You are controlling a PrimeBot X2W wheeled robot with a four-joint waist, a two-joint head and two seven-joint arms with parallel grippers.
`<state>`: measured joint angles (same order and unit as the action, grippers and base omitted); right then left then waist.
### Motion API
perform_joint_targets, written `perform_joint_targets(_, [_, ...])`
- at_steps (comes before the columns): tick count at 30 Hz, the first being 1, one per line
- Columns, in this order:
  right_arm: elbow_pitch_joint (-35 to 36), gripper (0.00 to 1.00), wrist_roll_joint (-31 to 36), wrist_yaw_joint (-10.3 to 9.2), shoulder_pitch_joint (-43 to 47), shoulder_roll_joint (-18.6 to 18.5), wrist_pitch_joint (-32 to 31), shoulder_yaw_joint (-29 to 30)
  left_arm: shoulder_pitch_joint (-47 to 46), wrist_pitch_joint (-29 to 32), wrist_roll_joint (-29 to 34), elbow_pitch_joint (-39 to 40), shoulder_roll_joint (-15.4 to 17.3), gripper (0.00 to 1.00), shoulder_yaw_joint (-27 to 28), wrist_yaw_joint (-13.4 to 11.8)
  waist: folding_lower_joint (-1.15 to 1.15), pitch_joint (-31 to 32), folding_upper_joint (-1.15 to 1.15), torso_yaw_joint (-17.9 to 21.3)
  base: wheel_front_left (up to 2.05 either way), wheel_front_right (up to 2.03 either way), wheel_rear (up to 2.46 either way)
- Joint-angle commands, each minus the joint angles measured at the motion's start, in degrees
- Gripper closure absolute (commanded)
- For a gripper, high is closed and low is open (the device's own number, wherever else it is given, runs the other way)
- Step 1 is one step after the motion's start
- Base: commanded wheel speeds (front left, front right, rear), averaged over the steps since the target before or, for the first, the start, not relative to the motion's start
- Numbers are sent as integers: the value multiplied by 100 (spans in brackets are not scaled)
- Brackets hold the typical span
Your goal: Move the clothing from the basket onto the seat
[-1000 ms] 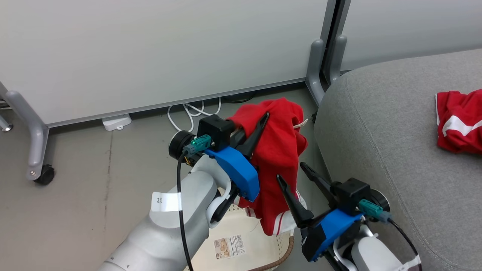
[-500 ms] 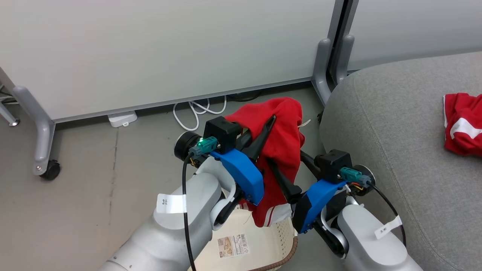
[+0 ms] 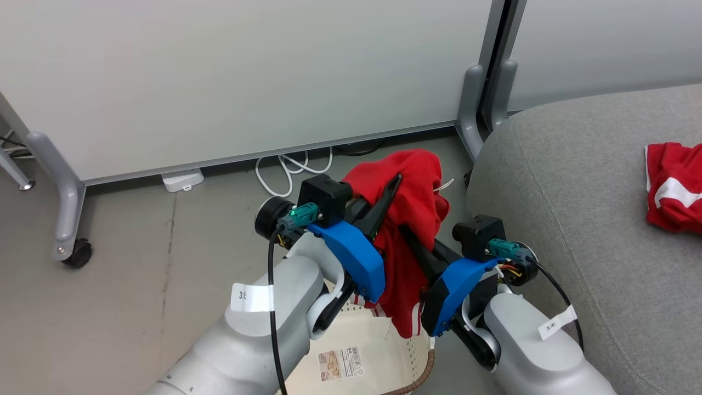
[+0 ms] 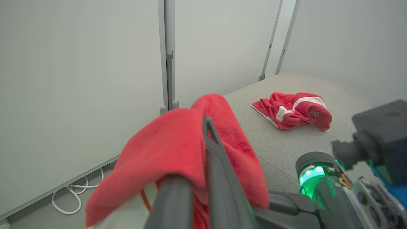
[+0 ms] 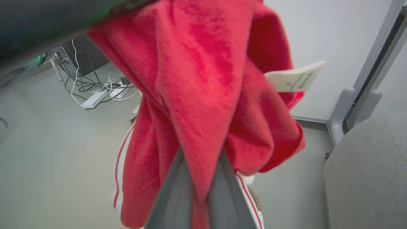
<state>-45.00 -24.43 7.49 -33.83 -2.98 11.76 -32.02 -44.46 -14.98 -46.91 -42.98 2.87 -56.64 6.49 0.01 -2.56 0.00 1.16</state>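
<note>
A red garment with white stripes hangs draped over my left gripper, which is shut on its upper fold above the basket. My right gripper reaches in from the right and is shut on the hanging middle of the same garment; in the right wrist view the fabric is pinched between its two grey fingers. The left wrist view has the garment folded over my left gripper. A second red garment lies on the grey seat at the right.
A grey partition wall stands behind, with a post foot between the basket and the seat and a castered leg at left. White cables and a white power block lie on the floor by the wall.
My right gripper, open a second ago, has moved left onto the hanging garment and shut on it. The left gripper keeps its hold; the camera shifted slightly.
</note>
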Motion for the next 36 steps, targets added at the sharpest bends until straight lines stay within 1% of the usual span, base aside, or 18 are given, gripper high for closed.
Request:
perform_joint_targets(1, [-38, 100, -54, 1, -94, 11, 43, -30, -9, -28, -7, -12, 3, 100, -15, -26, -1, 3, 0, 11, 0, 0, 0])
perform_joint_targets(17, [-370, 100, -385, 1, -299, 14, 260, -303, 1, -30, -54, -31, 3, 100, -29, -41, -1, 18, 0, 102, 0, 0, 0])
perform_joint_targets(20, [-407, 100, -421, 1, -313, 14, 272, -343, 31, -30, -45, -33, 3, 96, -32, -48, -1, 21, 0, 110, 0, 0, 0])
perform_joint_targets(21, [-421, 100, -433, 1, -318, 14, 281, -355, 41, -30, -39, -37, 3, 83, -35, -49, -1, 23, 0, 112, 0, 0, 0])
perform_joint_targets(22, [-433, 100, -446, 1, -323, 14, 290, -363, 51, -30, -35, -42, 4, 75, -38, -50, -1, 25, 0, 113, 0, 0, 0])
perform_joint_targets(23, [-445, 100, -461, 1, -329, 14, 298, -371, 57, -30, -31, -46, 4, 57, -41, -51, -1, 29, 0, 114, 0, 0, 0])
perform_joint_targets(25, [-464, 100, -468, 1, -335, 14, 306, -391, 70, -30, -34, -46, 3, 9, -40, -45, -1, 37, 0, 117, 0, 0, 0])
perform_joint_targets(26, [-474, 100, -477, 1, -333, 14, 313, -401, 80, -30, -38, -49, 3, 0, -40, -43, -1, 45, 0, 119, 0, 0, 0])
perform_joint_targets(36, [-539, 100, -548, 1, -348, 14, 339, -462, 89, -30, -79, -77, 4, 0, -52, -44, -1, 76, 0, 108, 0, 0, 0])
